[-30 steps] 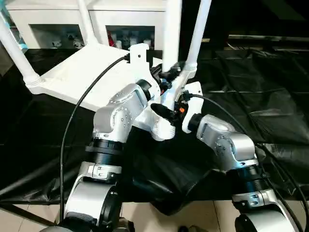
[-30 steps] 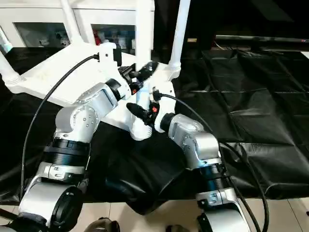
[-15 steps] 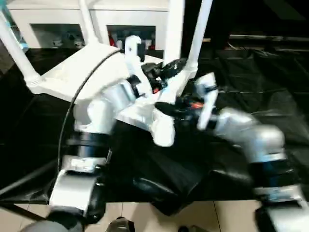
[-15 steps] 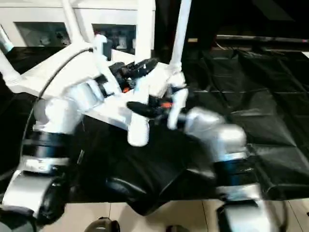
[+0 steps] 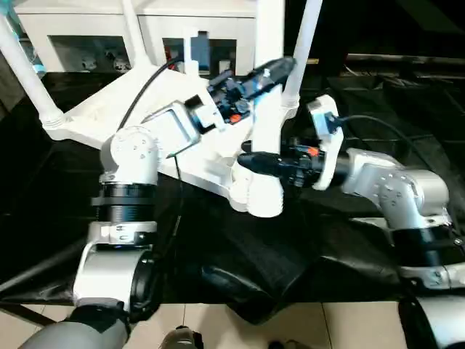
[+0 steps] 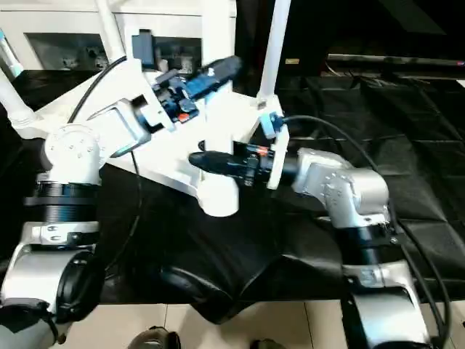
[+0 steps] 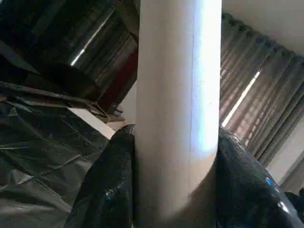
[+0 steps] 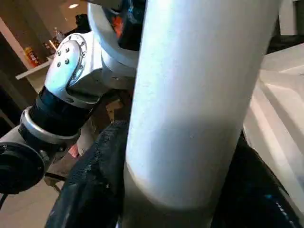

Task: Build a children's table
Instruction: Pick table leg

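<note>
Here the white tabletop [image 5: 145, 109] lies upside down on black sheeting [image 5: 378, 109], tilted, with tube legs rising from its corner sockets. The near leg [image 5: 267, 87] is held upright, clear of the socket [image 5: 258, 195] at the corner closest to the robot, toward 6 o'clock. The left gripper [image 5: 272, 69] is clamped around that leg high up, fingers [image 7: 109, 190] pressed on either side. The right gripper [image 5: 251, 161] grips the same leg lower, near its bottom end, fingers [image 8: 95, 180] hugging it. Another leg [image 5: 301, 43] stands near, at 1 o'clock. Open sheeting spreads toward 3 o'clock; a white cabinet [image 5: 87, 36] sits behind at 12.
</note>
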